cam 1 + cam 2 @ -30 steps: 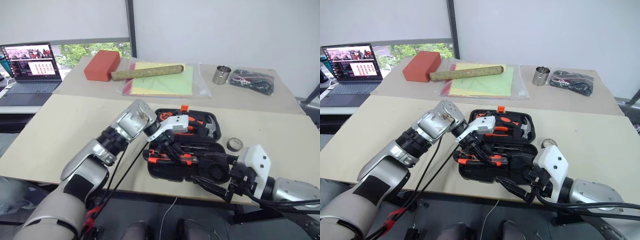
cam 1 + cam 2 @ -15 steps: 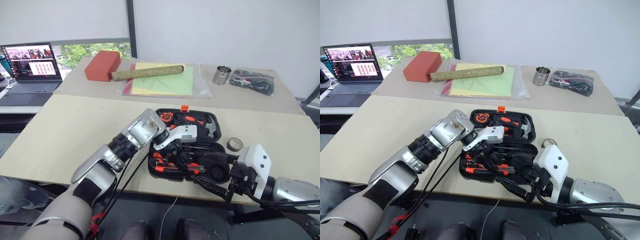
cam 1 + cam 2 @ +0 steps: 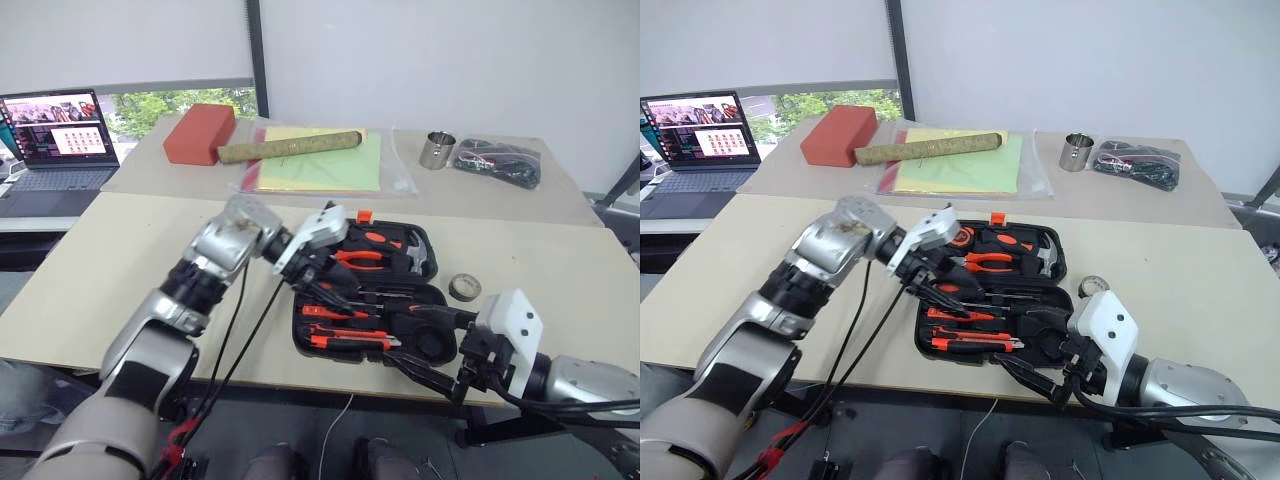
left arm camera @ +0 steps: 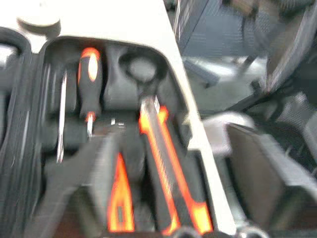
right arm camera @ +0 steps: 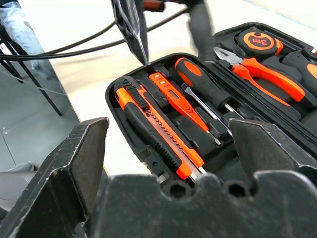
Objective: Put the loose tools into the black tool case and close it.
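Observation:
The black tool case (image 3: pixel 297 325) lies open near the table's front edge, with its orange latch (image 3: pixel 365 215) on the far rim. In the near half lie a utility knife (image 5: pixel 153 129), an orange tester (image 5: pixel 171 96) and a screwdriver (image 5: pixel 198 87). The pliers (image 5: pixel 262 74) and the hammer (image 3: pixel 420 255) sit in the far half. My left gripper (image 3: pixel 328 285) hovers over the case's left end, open and empty, its fingers (image 5: pixel 131 25) pointing down at the tester's slot. My right gripper (image 3: pixel 425 345) stands wide open at the case's front right corner, holding nothing.
A small roll of tape (image 3: pixel 464 288) lies right of the case. On the far table are a metal cup (image 3: pixel 436 150), a bagged black cable bundle (image 3: pixel 500 163), a red block (image 3: pixel 198 132), a long roll (image 3: pixel 290 146) on yellow sheets, and a laptop (image 3: pixel 58 130).
My left gripper swung right over the case's near half, then drew back to the left end. The right arm has stayed still.

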